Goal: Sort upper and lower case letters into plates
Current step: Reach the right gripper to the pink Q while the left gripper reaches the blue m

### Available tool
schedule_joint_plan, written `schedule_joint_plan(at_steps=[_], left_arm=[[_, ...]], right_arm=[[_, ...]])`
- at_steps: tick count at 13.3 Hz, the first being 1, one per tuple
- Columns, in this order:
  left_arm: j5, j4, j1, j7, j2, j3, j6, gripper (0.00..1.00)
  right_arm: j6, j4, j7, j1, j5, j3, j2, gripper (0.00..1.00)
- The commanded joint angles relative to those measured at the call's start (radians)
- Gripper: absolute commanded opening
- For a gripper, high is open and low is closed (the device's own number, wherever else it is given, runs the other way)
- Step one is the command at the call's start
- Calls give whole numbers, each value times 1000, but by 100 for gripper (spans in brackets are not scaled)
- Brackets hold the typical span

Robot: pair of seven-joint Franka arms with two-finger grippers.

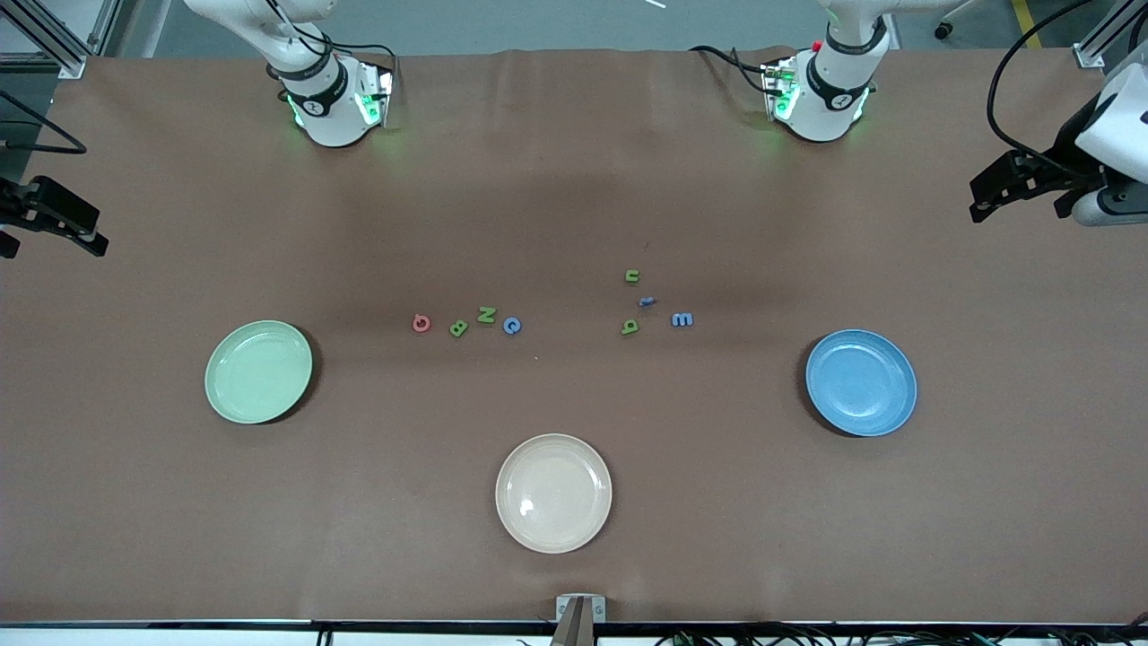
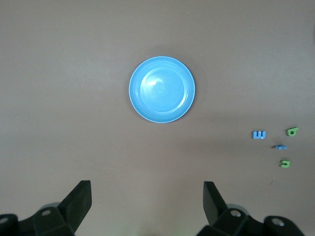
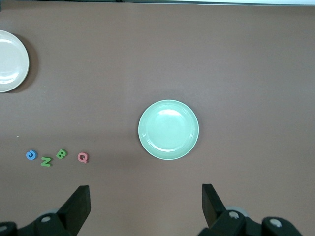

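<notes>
Eight small letters lie mid-table in two groups. Toward the right arm's end are a red letter (image 1: 421, 323), two green letters (image 1: 458, 327) (image 1: 486, 314) and a blue one (image 1: 511, 326); they also show in the right wrist view (image 3: 82, 157). Toward the left arm's end are two green letters (image 1: 632, 276) (image 1: 630, 327) and two blue ones (image 1: 647, 301) (image 1: 682, 319). The pale green plate (image 1: 258, 371) (image 3: 168, 130) and the blue plate (image 1: 861, 383) (image 2: 162, 89) hold nothing. My left gripper (image 1: 1019, 208) (image 2: 147, 196) and right gripper (image 1: 52, 242) (image 3: 146, 196) hang open and empty, high at the table's ends.
A cream-coloured plate (image 1: 553, 493) holding nothing sits nearest the front camera, midway between the other two plates. The arm bases (image 1: 332, 99) (image 1: 821, 94) stand along the table's edge farthest from the camera.
</notes>
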Motion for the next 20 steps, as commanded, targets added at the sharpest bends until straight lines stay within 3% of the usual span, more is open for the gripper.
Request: schedule_joint_plan(at_steps=[1,4,8,10,13,16,20], left_arm=[[16,54,-2,-22,66,-6,-25,100],[16,14,-9,-83,118,-58,24,100],[16,-185,-9,-233,159,-162,323,100],[18,-204,-13,-310,237,-208,409,100],[19,-205,-82,-416,348,-221,524,100],[19,-207,-125,-442,437,-221,599,99],[19,-215,-211,-510,509,-218,675,92]], right_arm=[[-8,11,1,-9,-1,6,3,100],[-14,8,4,0,13,7,4,100],[-14,-2,74,81,52,10,53,100],[23,2,191,135,56,10,95,100],[96,-30,195,186,92,12,151,100],[156,-170,205,229,92,12,155,100],[434,-444,208,253,118,12,156,100]])
